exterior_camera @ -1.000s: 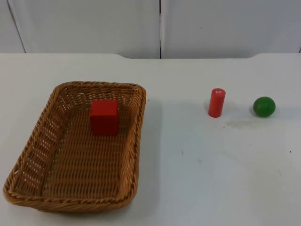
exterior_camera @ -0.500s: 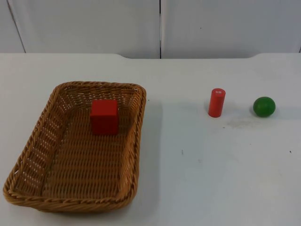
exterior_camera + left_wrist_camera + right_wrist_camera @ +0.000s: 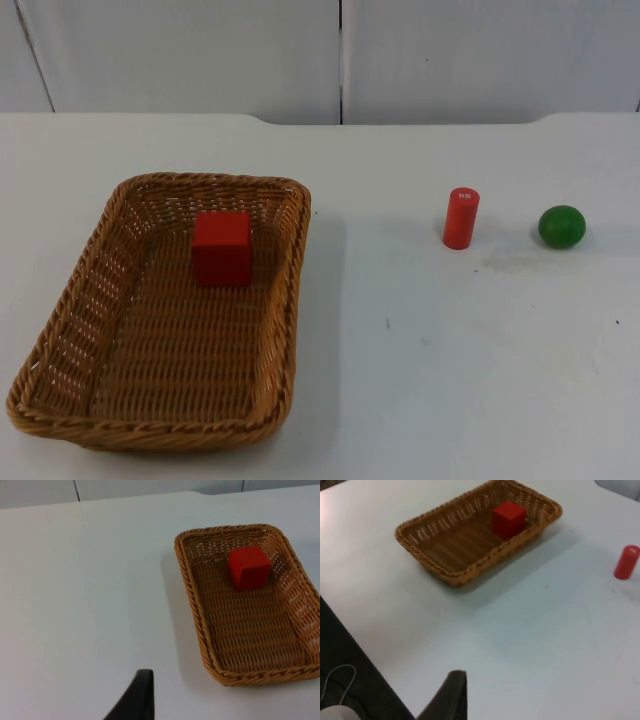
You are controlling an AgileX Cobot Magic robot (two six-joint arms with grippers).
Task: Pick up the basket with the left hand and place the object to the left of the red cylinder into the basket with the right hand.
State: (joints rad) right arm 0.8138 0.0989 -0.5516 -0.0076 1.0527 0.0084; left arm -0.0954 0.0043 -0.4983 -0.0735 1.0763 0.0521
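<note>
Basket (image 3: 160, 315) on table (image 3: 450, 350), red cube (image 3: 222, 247) inside; red cylinder (image 3: 460, 217) well apart; both tools' finger state unclear.

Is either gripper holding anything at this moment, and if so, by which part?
Nothing is held. The basket sits on the table with the red cube in it; the red cylinder and green ball stand free.
</note>
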